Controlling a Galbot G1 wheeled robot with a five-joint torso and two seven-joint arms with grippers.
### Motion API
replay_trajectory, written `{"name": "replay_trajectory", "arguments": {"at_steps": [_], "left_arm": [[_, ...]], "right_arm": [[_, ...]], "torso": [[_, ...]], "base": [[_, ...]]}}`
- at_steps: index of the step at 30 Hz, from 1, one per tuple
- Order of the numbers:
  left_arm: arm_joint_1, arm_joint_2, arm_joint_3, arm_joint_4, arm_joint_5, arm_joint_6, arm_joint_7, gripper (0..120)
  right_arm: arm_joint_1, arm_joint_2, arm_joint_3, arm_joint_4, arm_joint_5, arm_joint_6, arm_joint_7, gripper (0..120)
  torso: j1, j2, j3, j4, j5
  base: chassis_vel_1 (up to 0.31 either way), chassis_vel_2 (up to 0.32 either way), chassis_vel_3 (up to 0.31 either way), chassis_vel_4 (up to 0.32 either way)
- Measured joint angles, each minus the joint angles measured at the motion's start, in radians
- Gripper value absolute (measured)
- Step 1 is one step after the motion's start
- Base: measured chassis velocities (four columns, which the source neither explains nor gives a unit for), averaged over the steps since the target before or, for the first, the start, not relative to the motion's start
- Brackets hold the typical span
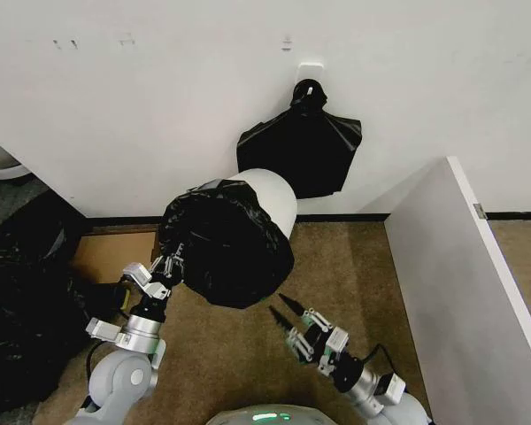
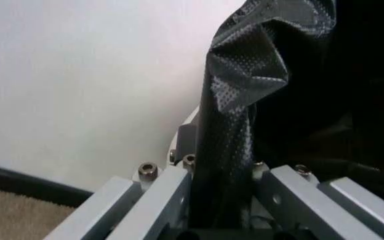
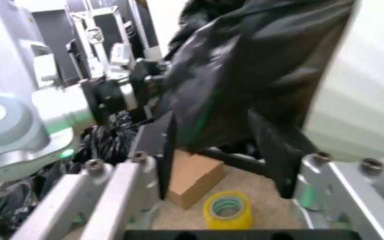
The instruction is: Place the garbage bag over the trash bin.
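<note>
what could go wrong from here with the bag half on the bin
1. The garbage bag covers only one side of the trash bin; much of its white body is bare, so the bag could slide off.
2. The left gripper is shut on a thin fold of the bag; pulling harder might tear it or tip the bin.
3. The right gripper is open and apart from the bag, so nothing steadies that side.

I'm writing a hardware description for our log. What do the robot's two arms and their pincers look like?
Both arms are silver-grey metal with rounded grey joint housings. The left pincer has pale silver fingers with small bolts at their base. The right pincer has slim black pointed fingers on a silver mount with green accents, and a black cable runs near its wrist.
</note>
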Motion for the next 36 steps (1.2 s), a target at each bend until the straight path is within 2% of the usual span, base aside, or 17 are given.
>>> {"name": "replay_trajectory", "arguments": {"at_steps": [3,6,9,10,11,14,19,25,27,31,33,36], "left_arm": [[0.000,-0.002,0.002,-0.016,-0.007,0.030,-0.025,0],[0.005,-0.002,0.002,-0.026,-0.014,0.048,-0.037,0],[0.006,-0.002,0.003,-0.029,-0.016,0.053,-0.041,0],[0.007,-0.002,0.003,-0.031,-0.016,0.056,-0.043,0],[0.013,-0.002,0.003,-0.044,-0.020,0.081,-0.061,0],[0.013,-0.003,0.006,-0.062,-0.017,0.123,-0.108,0],[0.009,-0.012,0.012,-0.078,-0.017,0.144,-0.131,0],[0.012,-0.016,0.013,-0.094,-0.019,0.150,-0.137,0],[0.016,-0.017,0.013,-0.105,-0.021,0.154,-0.140,0],[0.024,-0.016,0.013,-0.118,-0.022,0.157,-0.140,0],[0.024,-0.016,0.013,-0.118,-0.022,0.157,-0.140,0],[0.024,-0.015,0.013,-0.118,-0.020,0.157,-0.140,0]], "right_arm": [[0.003,0.018,-0.021,-0.006,-0.052,-0.005,0.052,58],[0.003,0.031,-0.028,-0.008,-0.123,-0.007,0.124,68],[0.003,0.035,-0.029,-0.008,-0.142,-0.008,0.142,69],[0.003,0.036,-0.029,-0.008,-0.150,-0.008,0.149,79],[0.003,0.049,-0.040,-0.002,-0.231,-0.015,0.228,88],[-0.009,0.054,-0.069,0.033,-0.320,-0.047,0.327,98],[-0.020,0.050,-0.118,0.059,-0.284,-0.076,0.348,100],[-0.013,0.056,-0.154,0.071,-0.208,-0.104,0.344,94],[-0.004,0.059,-0.163,0.075,-0.176,-0.121,0.339,82],[0.005,0.063,-0.165,0.075,-0.156,-0.133,0.329,68],[0.005,0.063,-0.164,0.075,-0.152,-0.133,0.323,65],[0.006,0.061,-0.159,0.075,-0.142,-0.133,0.306,50]], "torso": [[0.000,0.000,0.000,0.0000,0.0001],[0.000,0.000,0.000,0.0000,-0.0001],[0.000,0.000,0.000,0.0000,-0.0001],[0.000,0.000,0.000,0.0000,-0.0001],[0.000,0.000,0.000,0.0000,0.0001],[0.000,0.000,0.000,0.0000,0.0000],[0.000,0.000,0.000,-0.0001,-0.0001],[0.000,0.000,0.000,0.0000,0.0000],[0.000,0.000,0.000,0.0000,-0.0001],[0.000,0.000,0.000,0.0000,-0.0001],[0.000,0.000,0.000,0.0000,0.0000],[0.000,0.000,0.000,0.0000,-0.0001]], "base": [[0.000,0.000,0.000,0.000],[0.000,0.000,0.000,0.000],[0.000,0.000,0.000,0.000],[0.000,0.000,0.000,0.000],[0.000,0.000,0.000,0.000],[0.000,0.000,0.000,0.000],[0.000,0.000,0.000,0.000],[0.000,0.000,0.000,0.000],[0.000,0.000,0.000,0.000],[0.000,0.000,0.000,0.000],[0.000,0.000,0.000,0.000],[0.000,0.000,0.000,0.000]]}}
